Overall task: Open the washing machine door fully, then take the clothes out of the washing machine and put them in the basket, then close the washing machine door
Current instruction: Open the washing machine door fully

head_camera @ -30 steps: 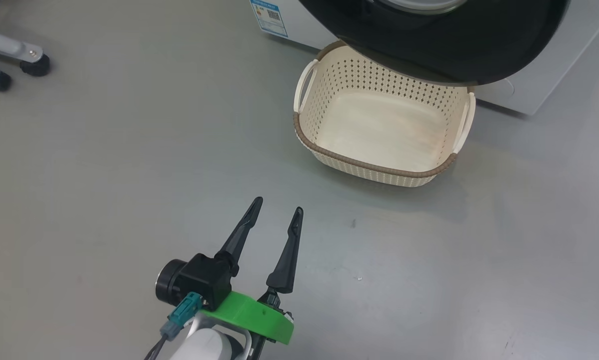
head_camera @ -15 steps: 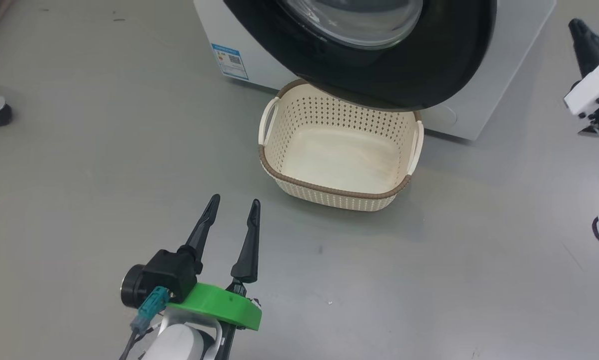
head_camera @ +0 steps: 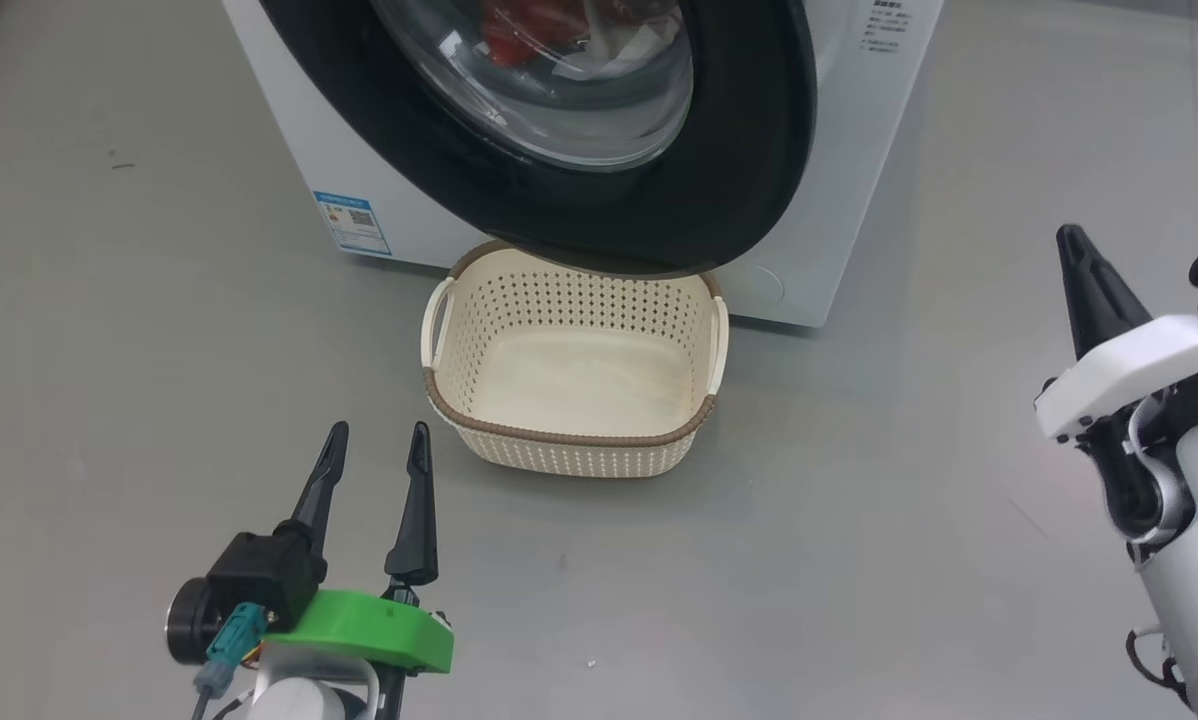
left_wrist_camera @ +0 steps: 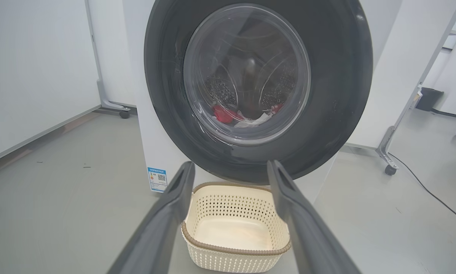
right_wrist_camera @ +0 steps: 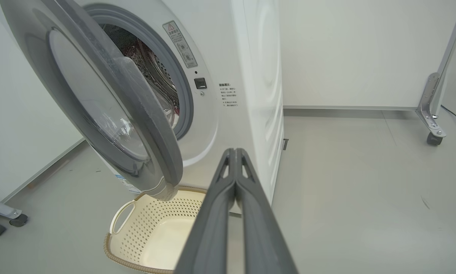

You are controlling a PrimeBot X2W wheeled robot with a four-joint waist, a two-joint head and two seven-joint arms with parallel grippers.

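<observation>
The white washing machine stands ahead, its black-rimmed glass door swung partly open, as the right wrist view shows. Red and white clothes lie inside the drum behind the glass. An empty cream basket sits on the floor under the door. My left gripper hovers open at the lower left, short of the basket, nothing between its fingers. My right gripper is shut and empty at the right, level with the machine's right side; in its wrist view the fingers press together.
Grey floor spreads all around. A blue label marks the machine's lower left front. Wheeled frame legs stand at the right and far left; a cable trails on the floor at the right.
The head camera has tilted up, so the basket and machine sit lower in view and the clothes appear behind the glass. The right gripper has come into view at the right.
</observation>
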